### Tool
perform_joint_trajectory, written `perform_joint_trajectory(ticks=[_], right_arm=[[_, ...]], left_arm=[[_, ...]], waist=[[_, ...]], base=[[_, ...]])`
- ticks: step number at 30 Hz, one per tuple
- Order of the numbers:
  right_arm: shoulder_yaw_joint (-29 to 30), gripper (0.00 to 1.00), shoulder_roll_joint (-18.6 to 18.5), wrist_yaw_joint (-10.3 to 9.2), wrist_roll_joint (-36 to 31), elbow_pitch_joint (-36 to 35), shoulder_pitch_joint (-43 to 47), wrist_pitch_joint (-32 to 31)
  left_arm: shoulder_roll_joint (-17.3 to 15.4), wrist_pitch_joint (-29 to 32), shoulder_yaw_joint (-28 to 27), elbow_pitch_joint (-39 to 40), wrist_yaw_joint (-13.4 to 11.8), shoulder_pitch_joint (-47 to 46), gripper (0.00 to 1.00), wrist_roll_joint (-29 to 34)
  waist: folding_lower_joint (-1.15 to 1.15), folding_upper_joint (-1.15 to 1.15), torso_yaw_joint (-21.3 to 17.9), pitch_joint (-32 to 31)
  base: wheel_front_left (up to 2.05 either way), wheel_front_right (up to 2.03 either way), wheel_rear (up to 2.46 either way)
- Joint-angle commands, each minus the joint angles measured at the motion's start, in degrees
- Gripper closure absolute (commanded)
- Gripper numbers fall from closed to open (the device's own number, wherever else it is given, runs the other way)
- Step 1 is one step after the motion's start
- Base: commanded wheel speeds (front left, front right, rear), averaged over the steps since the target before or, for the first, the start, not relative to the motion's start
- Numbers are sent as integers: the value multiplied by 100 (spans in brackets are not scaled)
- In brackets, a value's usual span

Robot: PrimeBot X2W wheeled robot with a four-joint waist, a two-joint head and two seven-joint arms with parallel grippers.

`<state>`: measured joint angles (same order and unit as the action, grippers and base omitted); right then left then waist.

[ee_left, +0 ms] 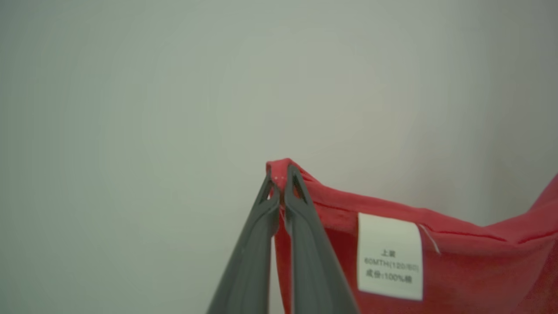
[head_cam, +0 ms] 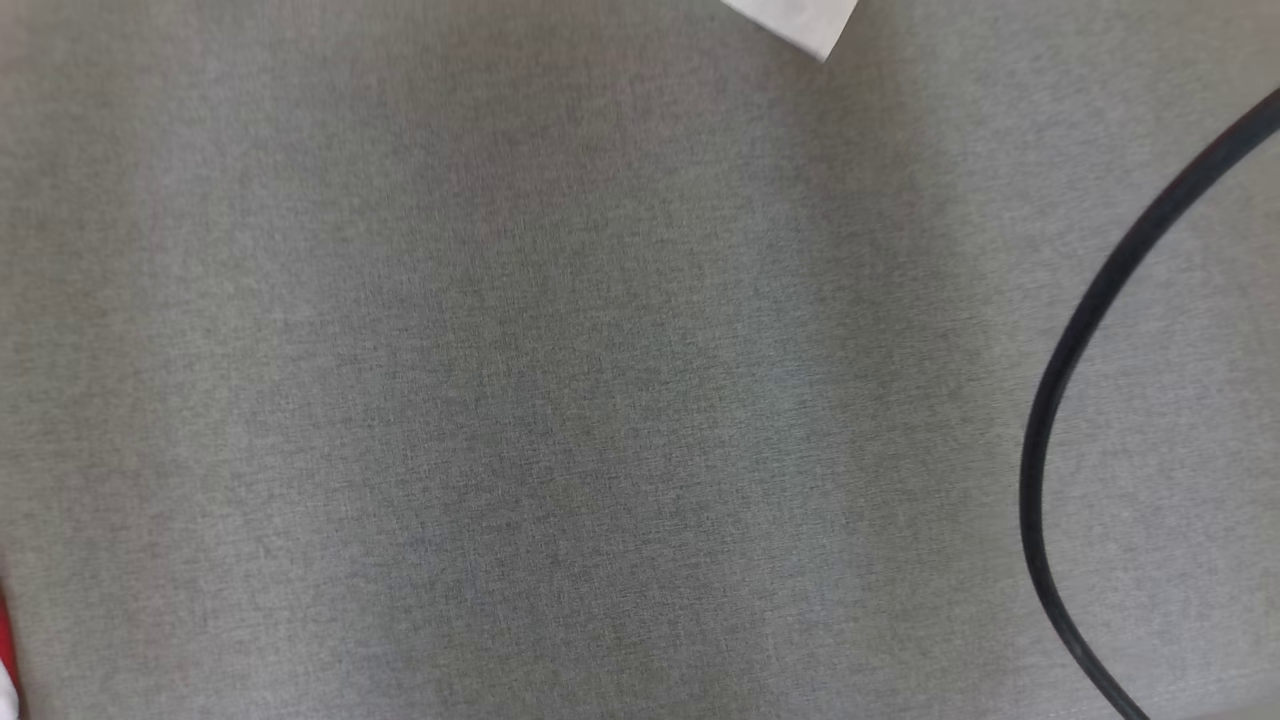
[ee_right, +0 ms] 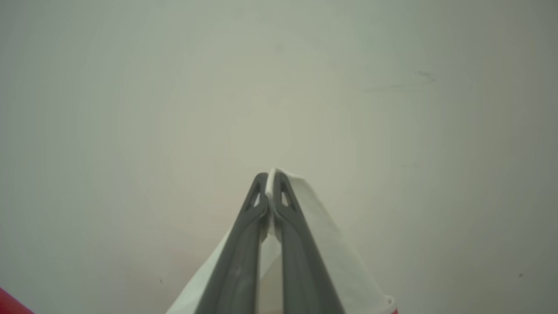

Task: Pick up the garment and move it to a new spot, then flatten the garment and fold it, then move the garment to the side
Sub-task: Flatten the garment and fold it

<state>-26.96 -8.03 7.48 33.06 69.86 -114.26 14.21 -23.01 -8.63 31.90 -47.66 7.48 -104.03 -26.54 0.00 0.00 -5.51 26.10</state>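
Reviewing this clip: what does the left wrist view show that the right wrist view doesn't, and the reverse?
Left wrist view: the left gripper pinches a red edge of the garment, and a white care label with printed text hangs below that edge. Right wrist view: the right gripper pinches white cloth, with a red sliver at the lower left corner. Shared: shut dark fingers gripping fabric against a plain pale backdrop.

My left wrist view cuts the red garment (ee_left: 457, 270) off at right and bottom; print on its care label (ee_left: 389, 257) blurs.
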Motion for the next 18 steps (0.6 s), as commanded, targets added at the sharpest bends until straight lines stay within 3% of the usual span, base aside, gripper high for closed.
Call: perform_joint_trajectory(ticks=[1, 9, 18], right_arm=[[-7, 100, 4, 3, 9, -4, 11, 33], [-255, 100, 95, 3, 199, -215, 409, 47], [-777, 100, -34, 3, 745, -1171, 1604, 95]], left_arm=[[-36, -36, -4, -18, -8, -73, 100, -67], [-167, -322, 111, -60, -7, 195, 100, -400], [-483, -582, -3, 463, -13, 1190, 100, -764]], waist=[[0, 0, 26, 112], [0, 0, 29, 479], [0, 0, -122, 280]], base=[[0, 0, 0], [0, 0, 0], [0, 0, 0]])
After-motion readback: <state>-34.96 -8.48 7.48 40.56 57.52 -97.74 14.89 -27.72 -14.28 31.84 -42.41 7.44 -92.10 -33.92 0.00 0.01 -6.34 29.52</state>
